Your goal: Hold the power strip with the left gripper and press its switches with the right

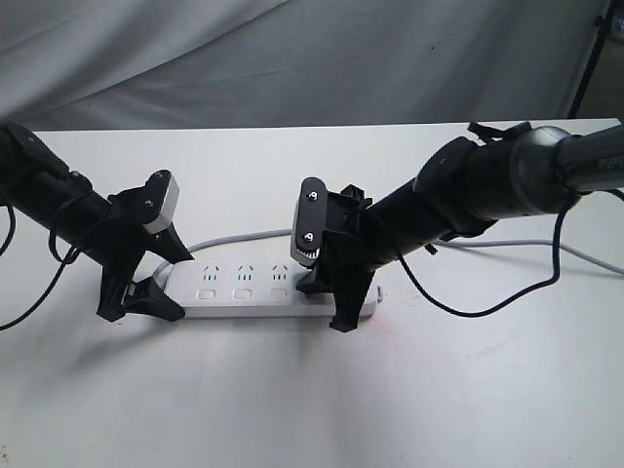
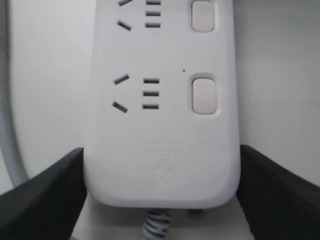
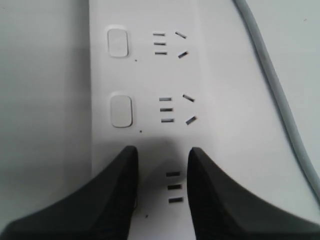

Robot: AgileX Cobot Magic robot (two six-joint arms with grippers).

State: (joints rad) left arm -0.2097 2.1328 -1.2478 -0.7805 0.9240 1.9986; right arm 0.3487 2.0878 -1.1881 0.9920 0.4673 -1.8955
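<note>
The white power strip (image 1: 253, 291) lies flat on the white table (image 1: 292, 400), its grey cord (image 1: 234, 237) curving off behind it. My left gripper (image 1: 175, 285) straddles the strip's left, cord end. In the left wrist view its gripper (image 2: 161, 190) has both black jaws against the sides of the power strip (image 2: 160, 130), shut on it. My right gripper (image 1: 330, 300) stands tip-down over the strip's right part. In the right wrist view the gripper (image 3: 162, 150) shows a narrow gap with nothing in it. One finger (image 3: 120, 185) lies along the row of switches (image 3: 121, 111) and hides the one under it.
A grey cloth backdrop (image 1: 292, 58) hangs behind the table's far edge. A loose black cable (image 1: 468, 312) from the right arm droops onto the table right of the strip. A dark stand (image 1: 593, 49) is at the back right.
</note>
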